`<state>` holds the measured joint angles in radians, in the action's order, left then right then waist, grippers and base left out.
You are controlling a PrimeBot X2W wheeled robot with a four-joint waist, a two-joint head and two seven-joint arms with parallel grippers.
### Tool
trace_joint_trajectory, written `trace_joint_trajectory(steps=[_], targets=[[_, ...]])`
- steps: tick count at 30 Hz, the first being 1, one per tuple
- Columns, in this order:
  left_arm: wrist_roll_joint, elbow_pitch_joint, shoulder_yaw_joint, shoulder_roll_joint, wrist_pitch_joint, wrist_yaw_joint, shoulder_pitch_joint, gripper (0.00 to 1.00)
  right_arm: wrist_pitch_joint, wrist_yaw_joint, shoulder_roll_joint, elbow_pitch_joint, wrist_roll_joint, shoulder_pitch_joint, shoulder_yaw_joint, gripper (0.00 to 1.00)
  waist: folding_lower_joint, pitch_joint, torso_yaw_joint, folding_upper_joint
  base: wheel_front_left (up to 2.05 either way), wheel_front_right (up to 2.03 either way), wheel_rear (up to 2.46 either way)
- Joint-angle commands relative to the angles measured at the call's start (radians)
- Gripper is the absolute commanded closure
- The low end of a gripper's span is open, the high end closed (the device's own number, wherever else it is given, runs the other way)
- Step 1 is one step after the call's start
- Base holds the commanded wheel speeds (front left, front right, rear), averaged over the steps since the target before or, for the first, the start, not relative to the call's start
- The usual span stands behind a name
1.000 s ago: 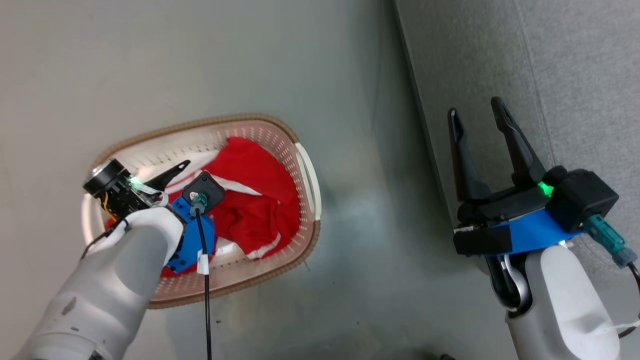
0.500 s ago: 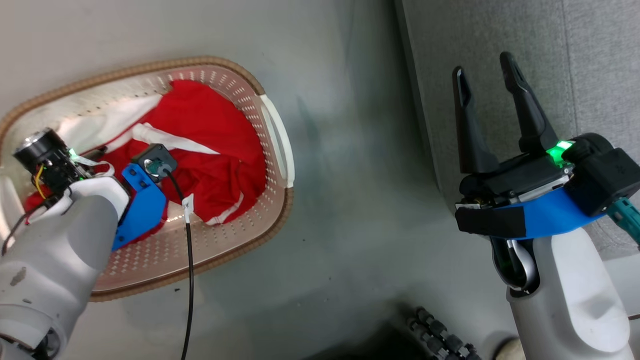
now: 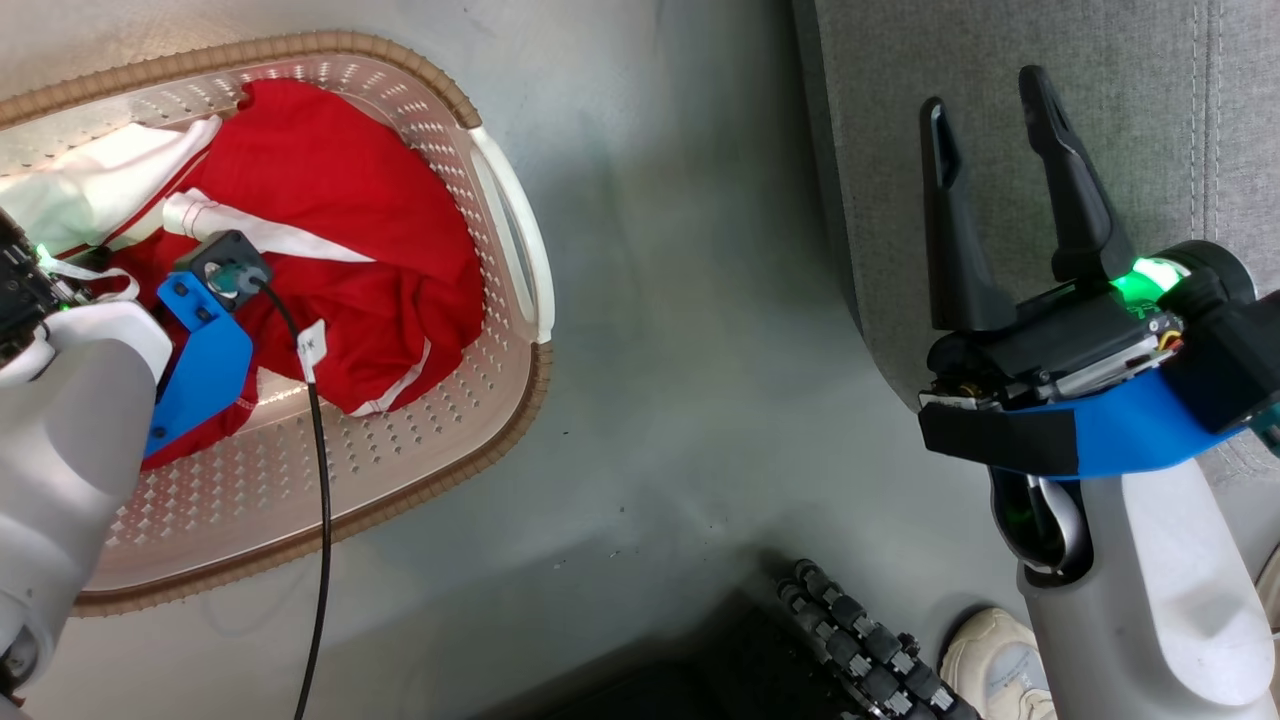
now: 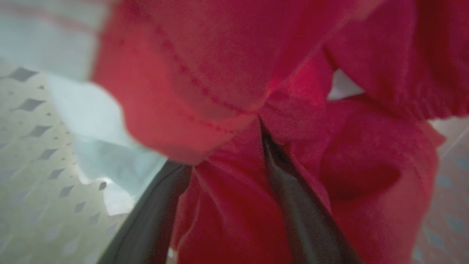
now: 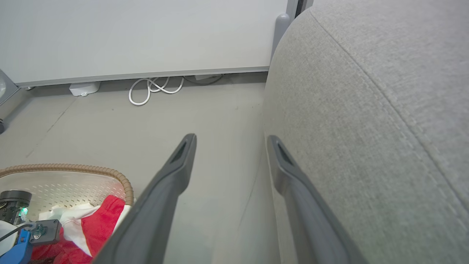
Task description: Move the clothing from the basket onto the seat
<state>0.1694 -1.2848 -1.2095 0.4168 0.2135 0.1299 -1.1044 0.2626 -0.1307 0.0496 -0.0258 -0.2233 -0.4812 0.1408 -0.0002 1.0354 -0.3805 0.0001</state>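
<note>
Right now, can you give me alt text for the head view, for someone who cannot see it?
Red-and-white clothing lies bunched in a cream perforated basket on the grey floor at upper left, with the left arm reaching into it. At right, the right pincer hangs open and empty over the edge of the grey seat; a pale shoe shows below.

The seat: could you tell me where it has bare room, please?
The seat is bare beyond the right gripper, either side of its seam; so is the floor beside the basket. Clothing and the left gripper crowd the basket.
</note>
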Motion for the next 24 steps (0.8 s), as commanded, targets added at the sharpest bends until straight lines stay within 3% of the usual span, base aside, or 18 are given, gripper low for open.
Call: trace_joint_trajectory(steps=[1, 10, 24], targets=[[0.014, -0.005, -0.014, -0.003, 0.015, -0.002, 0.005, 1.0, 0.003, 0.0, 0.001, -0.006, -0.003, -0.01, -0.002, 0.0, 0.0002, 0.004, -0.001, -0.0001, 0.0, 0.0, 0.0], [0.053, 0.028, -0.049, -0.045, 0.007, 0.0, 0.004, 1.0, 0.003, 0.0, 0.001, 0.003, 0.016, -0.009, -0.018, 0.0, 0.0002, -0.032, 0.029, -0.0001, 0.0, 0.0, 0.0], [0.17, 0.048, 0.014, -0.193, -0.191, -0.026, 0.046, 1.0, 0.003, 0.0, 0.001, 0.032, 0.106, 0.036, -0.066, 0.0, 0.0002, -0.219, 0.183, -0.0001, 0.0, 0.0, 0.0]])
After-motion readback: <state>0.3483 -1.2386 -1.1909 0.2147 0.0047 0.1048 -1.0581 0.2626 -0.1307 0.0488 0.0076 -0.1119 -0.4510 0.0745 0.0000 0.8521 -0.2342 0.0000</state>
